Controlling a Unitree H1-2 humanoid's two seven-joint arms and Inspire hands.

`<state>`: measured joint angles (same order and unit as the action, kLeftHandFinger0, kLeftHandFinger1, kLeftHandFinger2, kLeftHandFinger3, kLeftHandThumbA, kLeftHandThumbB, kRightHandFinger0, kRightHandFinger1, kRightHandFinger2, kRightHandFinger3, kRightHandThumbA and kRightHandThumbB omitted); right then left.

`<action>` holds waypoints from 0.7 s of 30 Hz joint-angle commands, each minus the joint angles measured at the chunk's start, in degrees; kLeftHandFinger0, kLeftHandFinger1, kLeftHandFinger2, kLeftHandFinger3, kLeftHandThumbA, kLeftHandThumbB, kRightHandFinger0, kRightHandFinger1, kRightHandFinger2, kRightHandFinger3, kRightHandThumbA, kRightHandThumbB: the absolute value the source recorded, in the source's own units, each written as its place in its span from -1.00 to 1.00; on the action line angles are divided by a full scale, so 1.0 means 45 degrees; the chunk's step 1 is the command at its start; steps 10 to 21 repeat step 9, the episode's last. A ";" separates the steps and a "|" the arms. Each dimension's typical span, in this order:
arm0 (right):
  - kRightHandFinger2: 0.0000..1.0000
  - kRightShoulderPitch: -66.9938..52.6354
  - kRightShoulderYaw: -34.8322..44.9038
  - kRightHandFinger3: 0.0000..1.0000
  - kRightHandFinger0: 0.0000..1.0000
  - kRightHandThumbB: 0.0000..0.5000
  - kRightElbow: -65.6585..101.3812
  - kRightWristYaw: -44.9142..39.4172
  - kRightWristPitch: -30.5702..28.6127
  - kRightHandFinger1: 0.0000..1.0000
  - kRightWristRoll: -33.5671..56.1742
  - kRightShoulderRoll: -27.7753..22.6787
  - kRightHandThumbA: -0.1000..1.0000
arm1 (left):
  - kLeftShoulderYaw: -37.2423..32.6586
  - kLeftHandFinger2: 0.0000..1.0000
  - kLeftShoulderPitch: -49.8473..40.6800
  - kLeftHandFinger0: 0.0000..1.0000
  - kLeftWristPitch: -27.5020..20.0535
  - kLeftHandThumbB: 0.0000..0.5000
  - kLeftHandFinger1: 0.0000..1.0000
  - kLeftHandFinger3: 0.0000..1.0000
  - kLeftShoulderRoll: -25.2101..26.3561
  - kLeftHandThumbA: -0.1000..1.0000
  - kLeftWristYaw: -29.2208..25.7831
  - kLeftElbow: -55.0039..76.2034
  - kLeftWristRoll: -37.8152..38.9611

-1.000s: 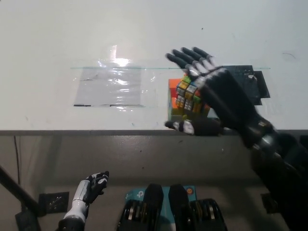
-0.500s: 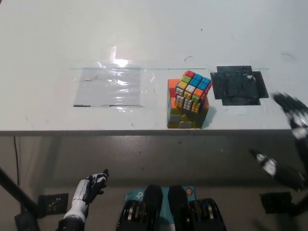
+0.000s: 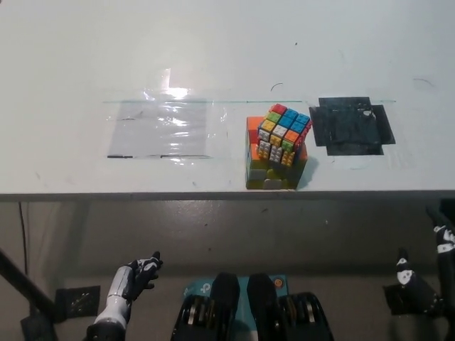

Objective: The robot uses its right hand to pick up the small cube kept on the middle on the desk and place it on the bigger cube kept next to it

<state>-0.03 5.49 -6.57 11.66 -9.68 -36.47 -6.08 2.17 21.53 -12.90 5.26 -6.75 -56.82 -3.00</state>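
Two cubes stacked: small cube (image 3: 284, 133) atop bigger cube (image 3: 264, 165). My right hand (image 3: 430, 273) low, spread, empty; left hand (image 3: 135, 277) idle, grip unclear.

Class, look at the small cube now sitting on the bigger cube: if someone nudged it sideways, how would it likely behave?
The small cube sits twisted and seemingly tilted on the bigger cube, so it would probably slide or topple off rather than roll. Its flat, blocky faces suggest it is stiff, not floppy. The stack stands near the desk edge, so a fall might carry it off.
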 commanded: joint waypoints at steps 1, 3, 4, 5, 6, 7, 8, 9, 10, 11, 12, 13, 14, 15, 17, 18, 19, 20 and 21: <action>1.00 0.0792 0.0223 1.00 0.75 -0.26 -0.0916 0.1776 -0.0870 1.00 0.0598 0.0228 0.01 | 0.0062 0.54 0.0443 0.63 -0.0271 -0.42 0.54 0.30 0.0062 0.43 -0.0225 0.0024 0.0043; 1.00 0.1192 0.0461 1.00 0.80 -0.37 -0.1627 0.1147 -0.0673 1.00 0.1841 0.0422 -0.02 | 0.0087 0.37 0.0448 0.48 -0.0388 -0.45 0.39 0.13 0.0039 0.40 -0.0317 0.0019 0.0036; 1.00 0.1345 0.0533 1.00 0.72 -0.45 -0.1902 0.0959 -0.0510 0.98 0.2130 0.0446 -0.03 | 0.0098 0.31 0.0460 0.41 -0.0403 -0.46 0.32 0.05 0.0041 0.39 -0.0287 -0.0001 0.0059; 1.00 0.1533 0.0664 1.00 0.63 -0.48 -0.2271 0.0738 -0.0229 0.91 0.2506 0.0518 -0.04 | 0.0100 0.32 0.0478 0.42 -0.0278 -0.43 0.33 0.05 0.0054 0.41 -0.0222 -0.0007 0.0074; 1.00 0.1584 0.0707 1.00 0.59 -0.49 -0.2324 0.0743 -0.0184 0.88 0.2592 0.0529 -0.04 | 0.0092 0.33 0.0551 0.43 -0.0223 -0.43 0.34 0.05 0.0055 0.42 -0.0213 -0.0026 0.0063; 1.00 0.1595 0.0705 1.00 0.59 -0.49 -0.2353 0.0751 -0.0206 0.88 0.2616 0.0523 -0.04 | 0.0094 0.33 0.0552 0.43 -0.0225 -0.43 0.34 0.04 0.0054 0.42 -0.0212 -0.0030 0.0062; 1.00 0.1678 0.0741 1.00 0.63 -0.53 -0.2489 0.0599 0.0050 0.90 0.2759 0.0526 -0.03 | 0.0072 0.29 0.0557 0.45 -0.0289 -0.49 0.34 0.01 0.0058 0.40 -0.0237 -0.0044 0.0025; 1.00 0.1678 0.0741 1.00 0.63 -0.53 -0.2489 0.0599 0.0050 0.90 0.2759 0.0526 -0.03 | 0.0072 0.29 0.0557 0.45 -0.0289 -0.49 0.34 0.01 0.0058 0.40 -0.0237 -0.0044 0.0025; 1.00 0.1678 0.0741 1.00 0.63 -0.53 -0.2489 0.0599 0.0050 0.90 0.2759 0.0526 -0.03 | 0.0072 0.29 0.0557 0.45 -0.0289 -0.49 0.34 0.01 0.0058 0.40 -0.0237 -0.0044 0.0025; 1.00 0.1678 0.0741 1.00 0.63 -0.53 -0.2489 0.0599 0.0050 0.90 0.2759 0.0526 -0.03 | 0.0072 0.29 0.0557 0.45 -0.0289 -0.49 0.34 0.01 0.0058 0.40 -0.0237 -0.0044 0.0025; 1.00 0.1678 0.0741 1.00 0.63 -0.53 -0.2489 0.0599 0.0050 0.90 0.2759 0.0526 -0.03 | 0.0072 0.29 0.0557 0.45 -0.0289 -0.49 0.34 0.01 0.0058 0.40 -0.0237 -0.0044 0.0025; 1.00 0.1678 0.0741 1.00 0.63 -0.53 -0.2489 0.0599 0.0050 0.90 0.2759 0.0526 -0.03 | 0.0072 0.29 0.0557 0.45 -0.0289 -0.49 0.34 0.01 0.0058 0.40 -0.0237 -0.0044 0.0025; 1.00 0.1678 0.0741 1.00 0.63 -0.53 -0.2489 0.0599 0.0050 0.90 0.2759 0.0526 -0.03 | 0.0072 0.29 0.0557 0.45 -0.0289 -0.49 0.34 0.01 0.0058 0.40 -0.0237 -0.0044 0.0025; 1.00 0.1678 0.0741 1.00 0.63 -0.53 -0.2489 0.0599 0.0050 0.90 0.2759 0.0526 -0.03 | 0.0072 0.29 0.0557 0.45 -0.0289 -0.49 0.34 0.01 0.0058 0.40 -0.0237 -0.0044 0.0025; 1.00 0.1678 0.0741 1.00 0.63 -0.53 -0.2489 0.0599 0.0050 0.90 0.2759 0.0526 -0.03 | 0.0072 0.29 0.0557 0.45 -0.0289 -0.49 0.34 0.01 0.0058 0.40 -0.0237 -0.0044 0.0025; 1.00 0.1678 0.0741 1.00 0.63 -0.53 -0.2489 0.0599 0.0050 0.90 0.2759 0.0526 -0.03 | 0.0072 0.29 0.0557 0.45 -0.0289 -0.49 0.34 0.01 0.0058 0.40 -0.0237 -0.0044 0.0025; 1.00 0.1678 0.0741 1.00 0.63 -0.53 -0.2489 0.0599 0.0050 0.90 0.2759 0.0526 -0.03 | 0.0072 0.29 0.0557 0.45 -0.0289 -0.49 0.34 0.01 0.0058 0.40 -0.0237 -0.0044 0.0025; 1.00 0.1678 0.0741 1.00 0.63 -0.53 -0.2489 0.0599 0.0050 0.90 0.2759 0.0526 -0.03 | 0.0072 0.29 0.0557 0.45 -0.0289 -0.49 0.34 0.01 0.0058 0.40 -0.0237 -0.0044 0.0025; 1.00 0.1678 0.0741 1.00 0.63 -0.53 -0.2489 0.0599 0.0050 0.90 0.2759 0.0526 -0.03 | 0.0072 0.29 0.0557 0.45 -0.0289 -0.49 0.34 0.01 0.0058 0.40 -0.0237 -0.0044 0.0025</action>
